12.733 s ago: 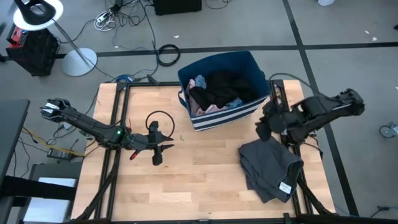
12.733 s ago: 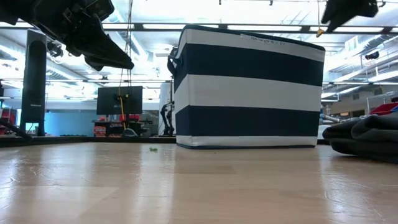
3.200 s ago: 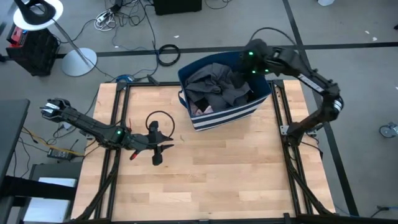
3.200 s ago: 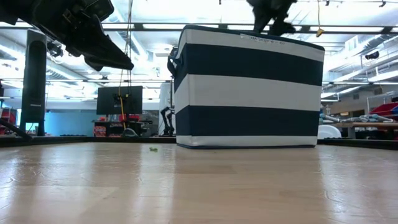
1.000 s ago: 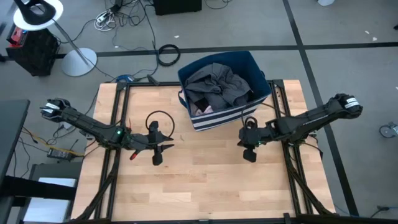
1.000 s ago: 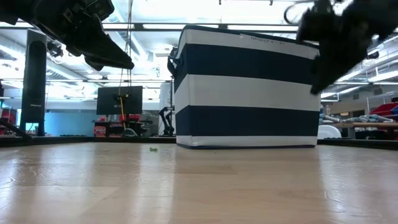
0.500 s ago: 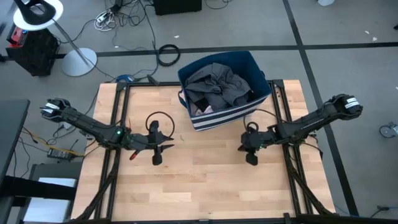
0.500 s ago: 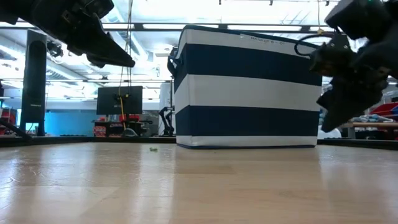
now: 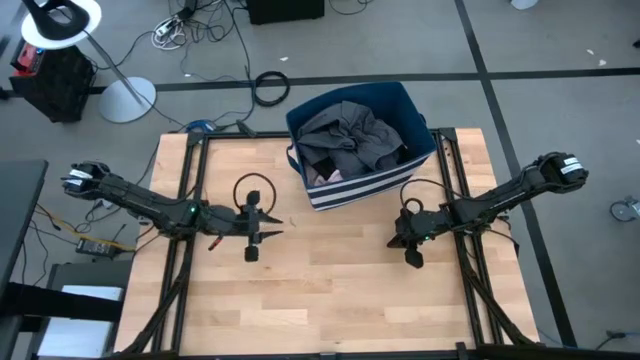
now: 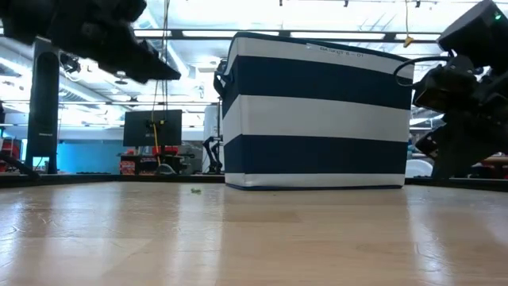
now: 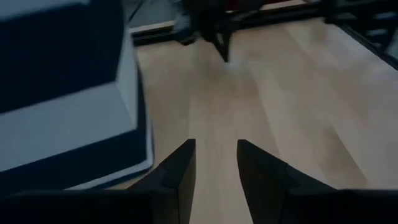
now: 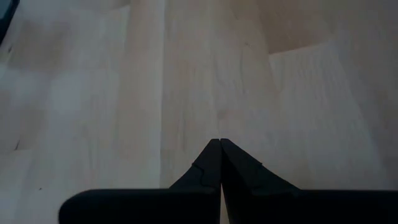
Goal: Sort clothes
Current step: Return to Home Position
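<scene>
The clothes lie heaped in the navy bin with white stripes (image 9: 390, 180) at the table's far middle. A crumpled grey garment (image 9: 350, 132) is on top, with dark and pink pieces (image 9: 322, 176) under its near-left edge. My left gripper (image 9: 255, 245) hovers over the wood left of the bin, open (image 11: 216, 146), with nothing between its fingers. My right gripper (image 9: 412, 256) hangs just near-right of the bin, shut (image 12: 220, 142) and empty, fingers slanting down at bare wood. No clothes lie on the tabletop.
The bin (image 10: 317, 111) stands upright on the wood, filling the middle of the low view. Bare tabletop (image 9: 330, 290) spreads across the whole near half. A small green speck (image 10: 195, 190) lies left of the bin. Black frame rails (image 9: 470, 270) run along both table sides.
My right gripper, shut and empty, has moved toward the table's near side and dropped lower over the wood. My left gripper has turned slightly. The grey garment has moved from the tabletop into the bin.
</scene>
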